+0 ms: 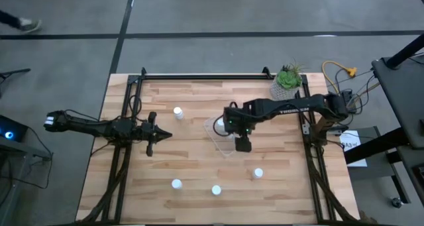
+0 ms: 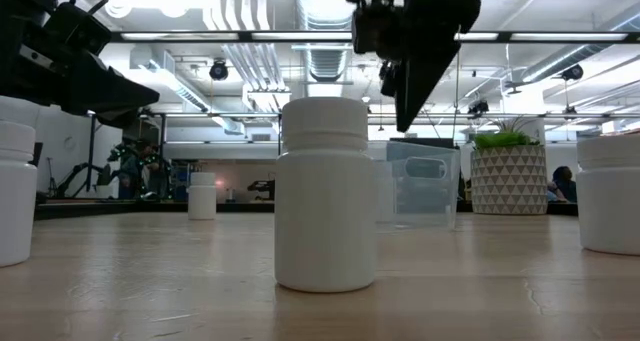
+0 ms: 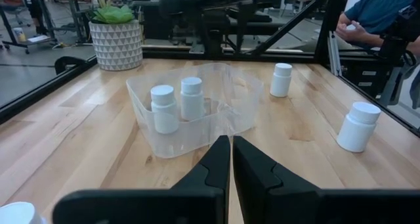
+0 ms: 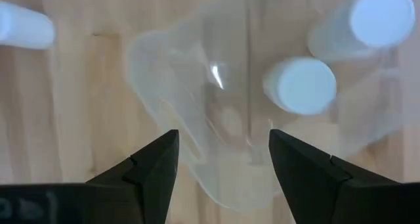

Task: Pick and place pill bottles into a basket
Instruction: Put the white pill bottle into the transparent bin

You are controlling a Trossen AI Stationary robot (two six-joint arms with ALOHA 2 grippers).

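Right gripper [image 1: 243, 144] hangs over the basket [image 1: 222, 148] with its two fingers spread apart and nothing between them. From its wrist camera I look straight down into the see-through tub.

Now from biggest to smallest. First is the wooden table [image 1: 199, 160]. Next is the left arm, which waits at the left side of the table with the left gripper [image 1: 151, 134] pinched tight on nothing. Then comes the basket [image 3: 197, 129], sitting near the middle of the table. Two pill bottles [image 3: 177, 106] stand up inside it, side by side. Four more bottles stand loose on the wood: one to the left of the basket [image 1: 177, 112], and three in front [image 1: 176, 183] [image 1: 216, 190] [image 1: 258, 174].

What could go wrong? I think the tub is light and slippery. If the open fingers dip too low, they may bump its wall and slide it away. They could also knock over the two bottles inside. When the arm reaches for a loose bottle, a crooked grab could tip it, and a round bottle may roll off the table edge.
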